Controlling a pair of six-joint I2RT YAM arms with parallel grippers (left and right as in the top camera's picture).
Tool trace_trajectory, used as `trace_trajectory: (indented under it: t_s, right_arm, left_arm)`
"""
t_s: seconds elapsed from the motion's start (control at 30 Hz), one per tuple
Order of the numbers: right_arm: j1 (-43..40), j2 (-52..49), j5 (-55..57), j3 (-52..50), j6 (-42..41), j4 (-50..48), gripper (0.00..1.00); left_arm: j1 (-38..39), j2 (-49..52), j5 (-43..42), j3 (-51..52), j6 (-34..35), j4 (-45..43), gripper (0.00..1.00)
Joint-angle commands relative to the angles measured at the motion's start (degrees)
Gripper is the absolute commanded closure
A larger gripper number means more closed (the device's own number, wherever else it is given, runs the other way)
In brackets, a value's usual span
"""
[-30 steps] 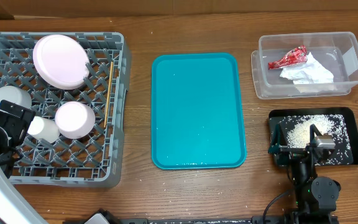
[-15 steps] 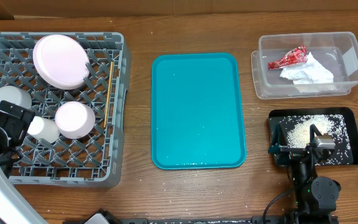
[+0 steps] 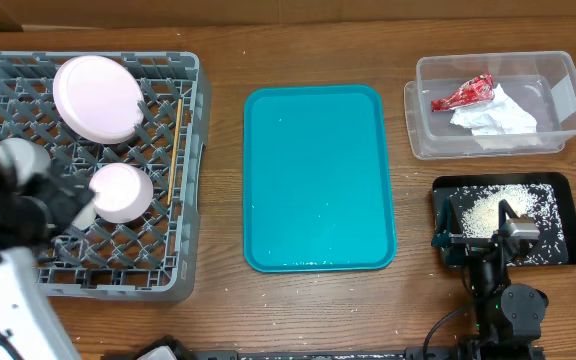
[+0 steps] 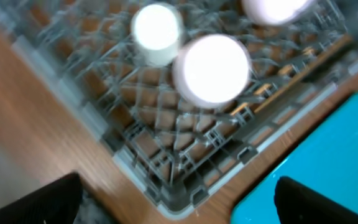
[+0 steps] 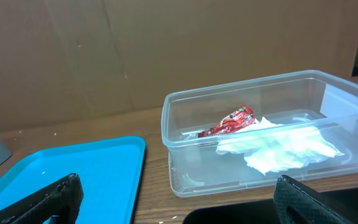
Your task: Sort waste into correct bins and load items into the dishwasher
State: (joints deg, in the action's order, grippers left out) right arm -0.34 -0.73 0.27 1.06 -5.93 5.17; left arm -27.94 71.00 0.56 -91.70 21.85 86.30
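Plate (image 3: 95, 97) and chopsticks (image 3: 174, 148) sit in the grey rack (image 3: 108, 285), wrapper (image 3: 463, 95) and napkin (image 3: 498, 115) lie in the clear tub (image 3: 428, 135), rice (image 3: 493, 208) fills the black tray (image 3: 558, 250), so I think you are done, with left claw (image 4: 178, 182) and right claw (image 5: 178, 186) spread wide, holding nothing.

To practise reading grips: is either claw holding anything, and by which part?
Nothing is held. The left claw stands open above the dish rack, the right claw open, facing the clear tub.
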Motion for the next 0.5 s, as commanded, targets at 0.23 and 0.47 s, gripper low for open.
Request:
trace_trajectory:
  t_s: [0.23,0.47]
  right_arm:
    - [-0.17,0.50,0.52,-0.61,0.20,-0.35,0.00]
    - [-0.17,0.50,0.52,-0.61,0.20,-0.35,0.00]
  left_arm:
    - [19.19,-19.63,0.87,36.24,-10.29,-33.90,0.00]
    - [23.69,-30.25,0.90,55.58,-10.29,-52.11,0.00]
